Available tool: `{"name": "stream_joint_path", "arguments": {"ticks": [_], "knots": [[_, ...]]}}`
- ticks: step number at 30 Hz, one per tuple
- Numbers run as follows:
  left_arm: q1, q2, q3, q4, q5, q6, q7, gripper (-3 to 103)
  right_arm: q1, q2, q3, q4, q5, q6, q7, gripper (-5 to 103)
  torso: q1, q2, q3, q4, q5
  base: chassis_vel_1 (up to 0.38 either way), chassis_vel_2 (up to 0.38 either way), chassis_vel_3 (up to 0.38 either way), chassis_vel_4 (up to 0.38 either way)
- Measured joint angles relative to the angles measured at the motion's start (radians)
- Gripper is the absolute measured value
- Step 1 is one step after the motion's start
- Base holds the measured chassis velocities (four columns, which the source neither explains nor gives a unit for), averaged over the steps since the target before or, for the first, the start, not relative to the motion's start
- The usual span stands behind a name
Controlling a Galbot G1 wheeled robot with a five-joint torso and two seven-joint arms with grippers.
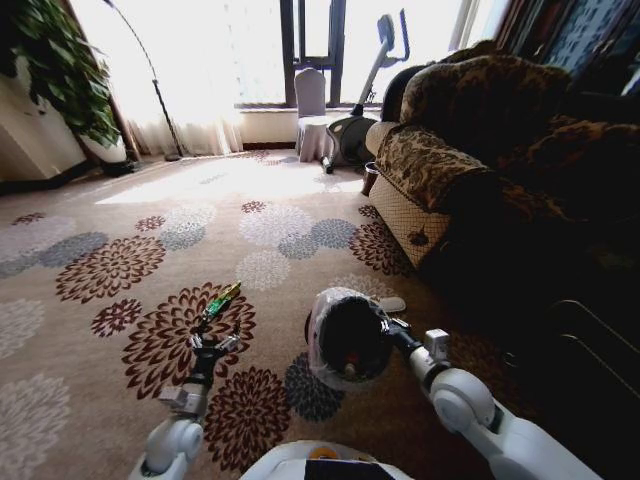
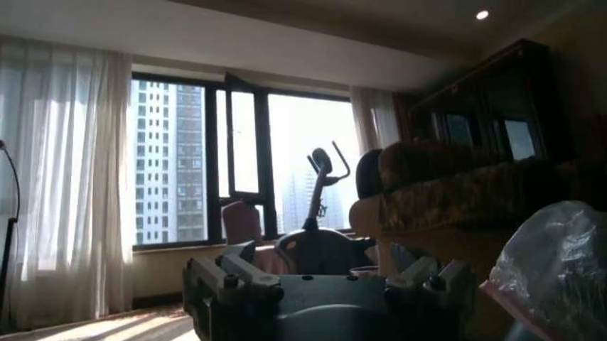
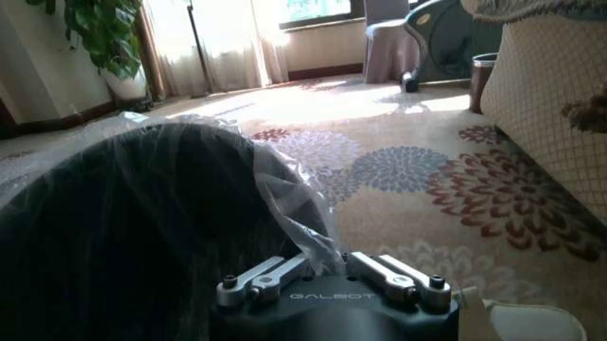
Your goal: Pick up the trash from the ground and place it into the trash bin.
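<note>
Two grey arms reach out over a flowered carpet (image 1: pixel 120 270) in a sunlit living room, each busy with its own half of the cleanup. Clamped on the right side of the bagged rim, the right gripper (image 1: pixel 388 328) holds the trash bin (image 1: pixel 345 338) off the floor, tipped so its dark mouth faces back toward the robot; the right wrist view shows both metal fingers (image 3: pixel 261 275) pinching the liner's clear film (image 3: pixel 284 199). Beside the bin, on its left, the left gripper (image 1: pixel 214 341) hangs low over the carpet with its fingers spread wide and nothing between them. Just beyond its fingertips lies the trash (image 1: pixel 222 299), a green foil wrapper with a yellow end, resting on a maroon flower. Judging by that, the pickup is the step in hand: the left arm needs to reach forward and down, straddle the wrapper, and close before carrying it across to the held bin. From the left wrist the spread fingers (image 2: pixel 232 278) stand against a bright window (image 2: pixel 227 163) and an exercise machine (image 2: pixel 318 213), with the bin's liner at the edge, while the wrapper itself lies below that camera's sight; a patterned sofa (image 1: pixel 470 130) flanks the right arm.
</note>
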Motion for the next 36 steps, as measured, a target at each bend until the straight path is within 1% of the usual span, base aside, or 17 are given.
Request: {"name": "stream_joint_path", "arguments": {"ticks": [1, 2, 4, 5, 6, 7, 9, 10, 12, 16, 17, 24, 26, 30, 31, 32, 36], "knots": [[0.000, 0.000, 0.000, 0.000, 0.000, 0.000, 0.000, 93, 0.000, 0.000, 0.000, 0.000, 0.000, 0.000, 0.000, 0, 0.000, 0.000, 0.000, 0.0000, 0.0000, 0.000, 0.000, 0.000, 0.000], [-0.013, 0.002, 0.007, 0.024, 0.036, 0.001, -0.072, 93, -0.003, 0.010, 0.000, -0.001, -0.011, 0.001, 0.000, 0, 0.000, 0.000, 0.000, -0.0001, -0.0019, 0.000, 0.000, 0.000, 0.000], [-0.018, -0.004, 0.025, 0.035, 0.104, 0.057, -0.298, 83, -0.023, 0.026, 0.008, 0.000, -0.027, 0.002, -0.001, 0, 0.000, 0.000, 0.000, -0.0010, -0.0003, 0.000, 0.000, 0.000, 0.000], [-0.018, -0.004, 0.025, 0.035, 0.104, 0.057, -0.298, 83, -0.023, 0.026, 0.008, 0.000, -0.027, 0.002, -0.001, 0, 0.000, 0.000, 0.000, -0.0010, -0.0003, 0.000, 0.000, 0.000, 0.000], [-0.011, -0.014, 0.052, 0.026, 0.132, 0.112, -0.464, 78, -0.040, 0.034, 0.016, 0.001, -0.037, 0.002, -0.004, 0, 0.000, 0.000, 0.000, -0.0009, -0.0001, 0.000, 0.000, 0.000, 0.000], [-0.005, -0.021, 0.066, 0.020, 0.126, 0.138, -0.546, 72, -0.048, 0.037, 0.022, 0.001, -0.042, 0.003, -0.007, 0, 0.000, 0.000, 0.000, -0.0005, -0.0011, 0.000, 0.000, 0.000, 0.000], [-0.004, -0.030, 0.063, 0.025, 0.098, 0.118, -0.536, 77, -0.056, 0.039, 0.029, 0.002, -0.046, 0.006, -0.009, 0, 0.000, 0.000, 0.000, -0.0005, -0.0008, 0.000, 0.000, 0.000, 0.000], [-0.005, -0.038, 0.049, 0.040, 0.110, 0.076, -0.490, 83, -0.057, 0.039, 0.032, 0.004, -0.046, 0.008, -0.010, 0, 0.000, 0.000, 0.000, -0.0004, -0.0003, 0.000, 0.000, 0.000, 0.000], [-0.005, -0.040, 0.047, 0.041, 0.118, 0.073, -0.490, 79, -0.057, 0.039, 0.032, 0.004, -0.046, 0.008, -0.011, 0, 0.000, 0.000, 0.000, -0.0004, -0.0005, 0.000, 0.000, 0.000, 0.000], [-0.008, -0.038, 0.020, 0.035, 0.054, 0.053, -0.380, 67, -0.049, 0.041, 0.027, 0.008, -0.045, 0.008, -0.012, 0, 0.000, 0.000, 0.000, -0.0004, -0.0003, 0.000, 0.000, 0.000, 0.000], [-0.008, -0.038, 0.020, 0.035, 0.054, 0.053, -0.380, 67, -0.049, 0.041, 0.027, 0.008, -0.045, 0.008, -0.012, 0, 0.000, 0.000, 0.000, -0.0004, -0.0003, 0.000, 0.000, 0.000, 0.000], [-0.008, -0.029, 0.017, 0.011, 0.018, 0.042, -0.313, 43, -0.069, 0.049, 0.031, 0.016, -0.053, 0.007, -0.016, 0, 0.000, 0.000, 0.000, -0.0005, -0.0005, 0.000, 0.000, 0.000, 0.000], [-0.004, -0.030, 0.021, 0.006, 0.015, 0.042, -0.309, 43, -0.072, 0.049, 0.034, 0.019, -0.054, 0.008, -0.015, 0, 0.000, 0.000, 0.000, -0.0005, -0.0005, 0.000, 0.000, 0.000, 0.000], [0.000, -0.032, 0.030, -0.006, 0.033, 0.050, -0.341, 32, -0.074, 0.046, 0.041, 0.023, -0.054, 0.008, -0.006, 0, 0.000, 0.000, 0.000, -0.0004, -0.0005, 0.000, 0.000, 0.000, 0.000], [0.002, -0.032, 0.035, -0.013, 0.049, 0.064, -0.384, 28, -0.075, 0.044, 0.043, 0.026, -0.054, 0.007, -0.001, 0, 0.000, 0.000, 0.000, -0.0005, -0.0005, 0.000, 0.000, 0.000, 0.000], [0.006, -0.032, 0.043, -0.024, 0.064, 0.097, -0.435, 32, -0.074, 0.041, 0.044, 0.034, -0.050, 0.007, 0.004, 0, 0.000, 0.000, 0.000, -0.0005, -0.0005, 0.000, 0.000, 0.000, 0.000], [0.006, -0.034, 0.050, -0.030, 0.086, 0.140, -0.487, 43, -0.067, 0.038, 0.044, 0.047, -0.046, 0.007, 0.009, 0, 0.000, 0.000, 0.000, -0.0004, -0.0004, 0.000, 0.000, 0.000, 0.000]]}}
